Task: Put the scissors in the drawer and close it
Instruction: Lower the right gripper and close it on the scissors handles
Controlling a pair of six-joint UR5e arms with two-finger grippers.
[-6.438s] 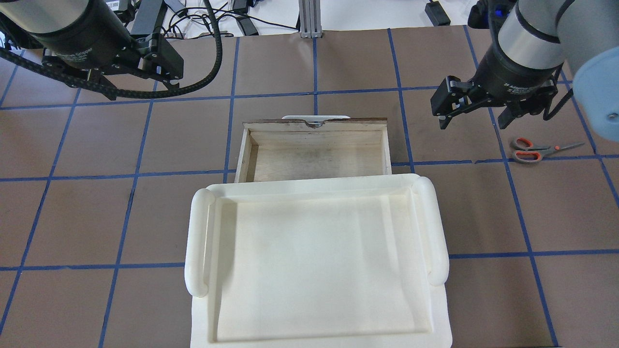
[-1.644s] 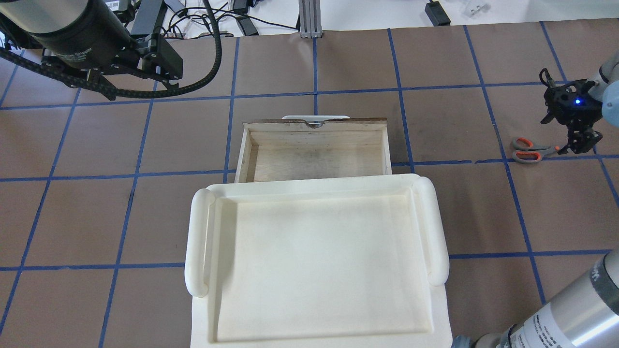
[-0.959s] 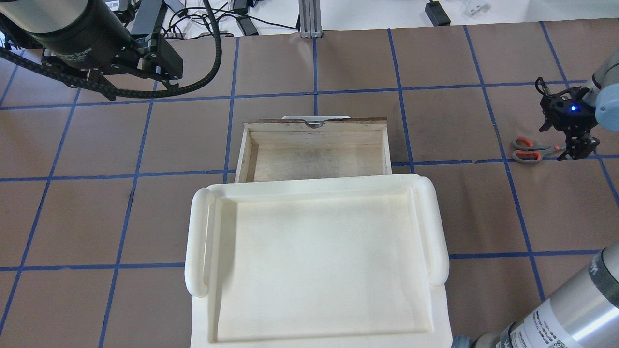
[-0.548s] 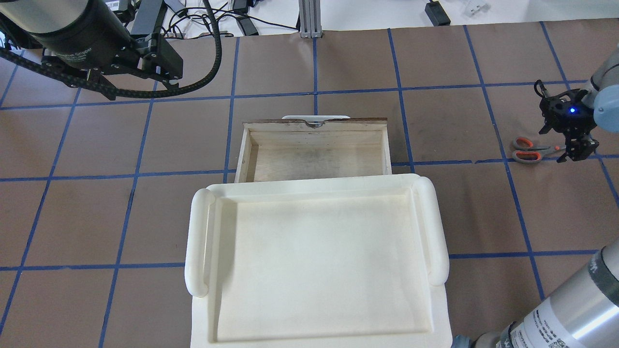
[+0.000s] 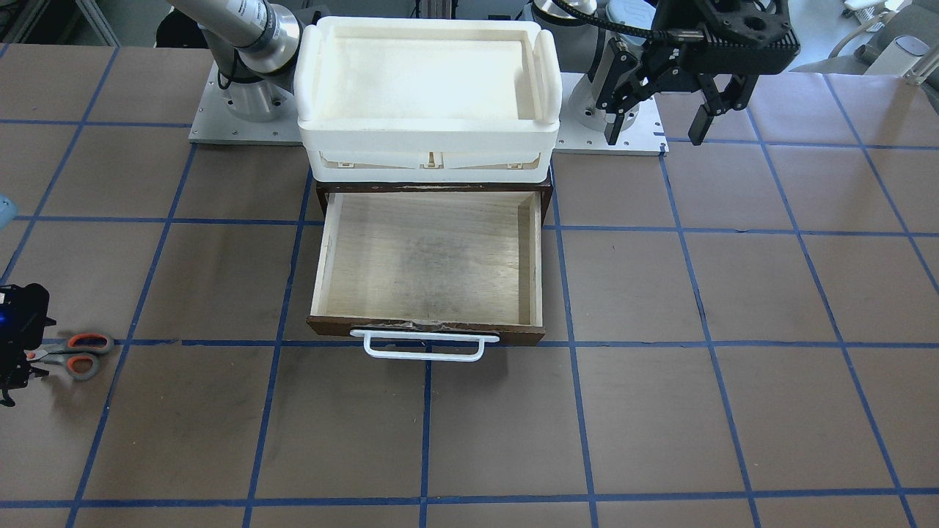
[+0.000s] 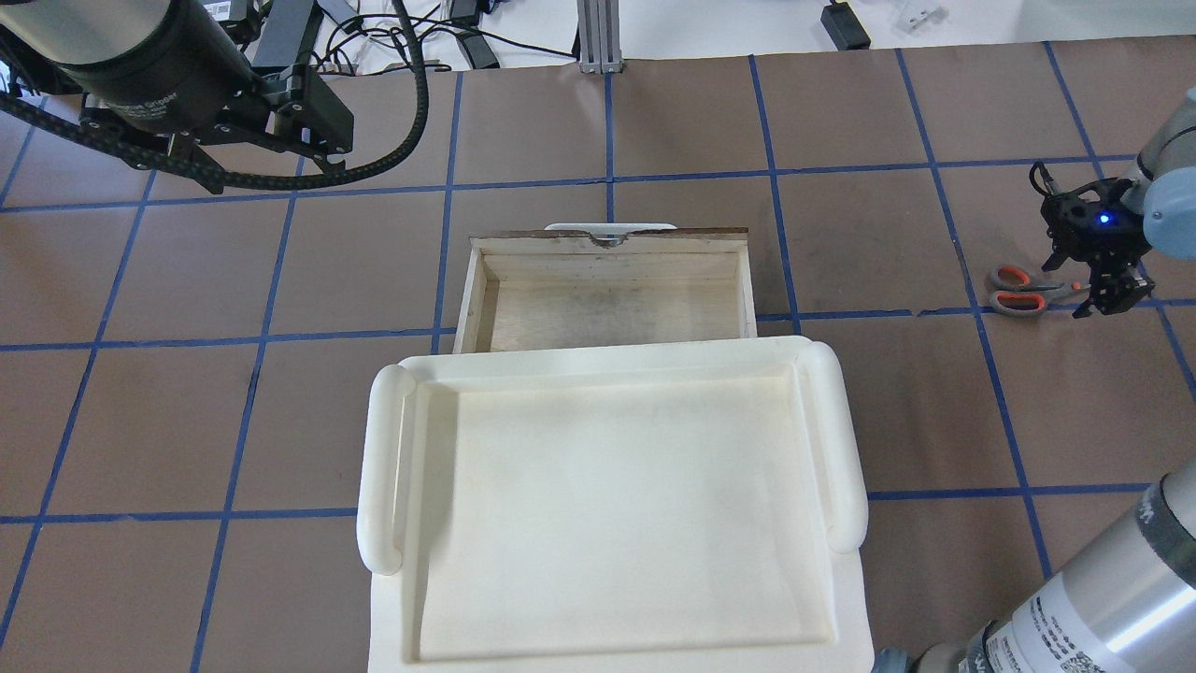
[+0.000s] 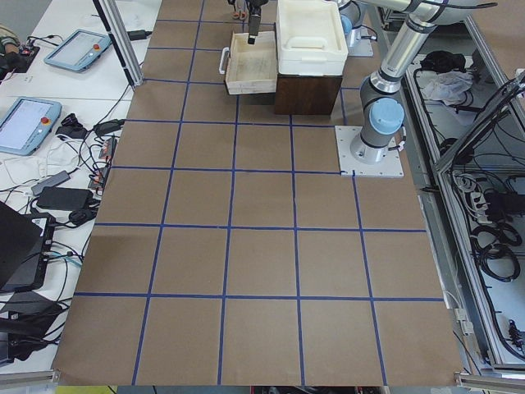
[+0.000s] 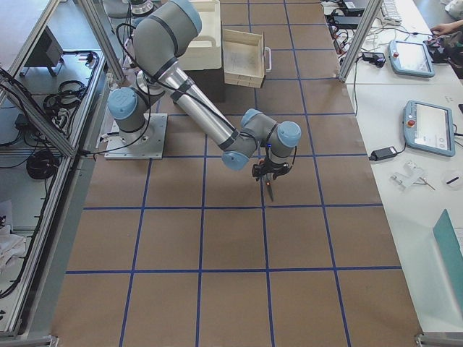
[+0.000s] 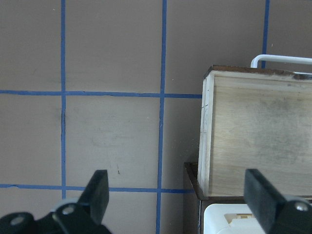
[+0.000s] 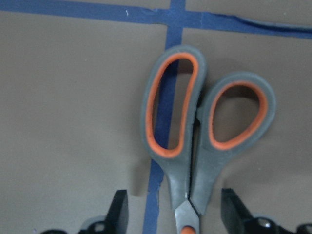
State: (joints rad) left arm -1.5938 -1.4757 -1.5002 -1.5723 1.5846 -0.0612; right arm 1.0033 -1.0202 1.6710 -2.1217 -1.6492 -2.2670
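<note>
- Risk first: right gripper (image 10: 176,212) is down over the scissors (image 10: 195,141), jaws apart, straddling the neck just behind the loops, nothing clamped. The neck sits nearer one finger (image 10: 233,214) than the other, so I'd expect closing to shove the pair sideways before it bites.
- Thin pair lying flat on the table (image 5: 660,293). Pads too high would skate off the top. Too low and they'd drag on the surface.
- Grip point is at the neck with the loops hanging off one side. Could swivel in the jaws on the lift.
- Long carry: scissors lie well apart from the drawer (image 5: 425,257), out to the robot's right of it, loops toward the drawer, blades away from it.
- Drawer is pulled open. White bin (image 5: 429,73) sits on the cabinet just above the drawer's back edge and could get clipped on approach. Scissors landing across the drawer's rim would block the close.
- Left gripper (image 5: 655,132): spread wide, holding nothing, hovering off the drawer's back on the robot's left.
- Look of the scissors: small, grey handles lined orange-red, one loop longer than the other, handles together so blades read as shut. Blades mostly hidden under the gripper.
</note>
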